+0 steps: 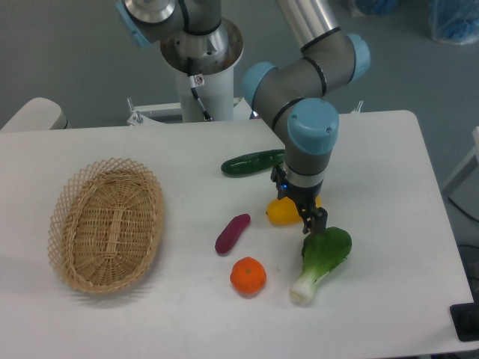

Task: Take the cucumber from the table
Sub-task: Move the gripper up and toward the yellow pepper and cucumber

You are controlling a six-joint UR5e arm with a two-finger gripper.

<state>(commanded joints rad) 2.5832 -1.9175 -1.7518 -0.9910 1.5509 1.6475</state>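
The cucumber [253,162] is dark green and glossy, lying flat on the white table [150,142] just left of the arm's wrist. My gripper [313,219] points down to the right of and nearer the camera than the cucumber. It hovers over the right end of a yellow vegetable [282,214], beside the leafy top of a bok choy [322,258]. Its dark fingers are wide open and hold nothing. The cucumber's right tip is hidden behind the wrist.
A wicker basket [106,224] sits at the left. A purple eggplant [232,233] and an orange [248,275] lie in front of the cucumber. The robot's base column [200,67] stands behind the table's far edge.
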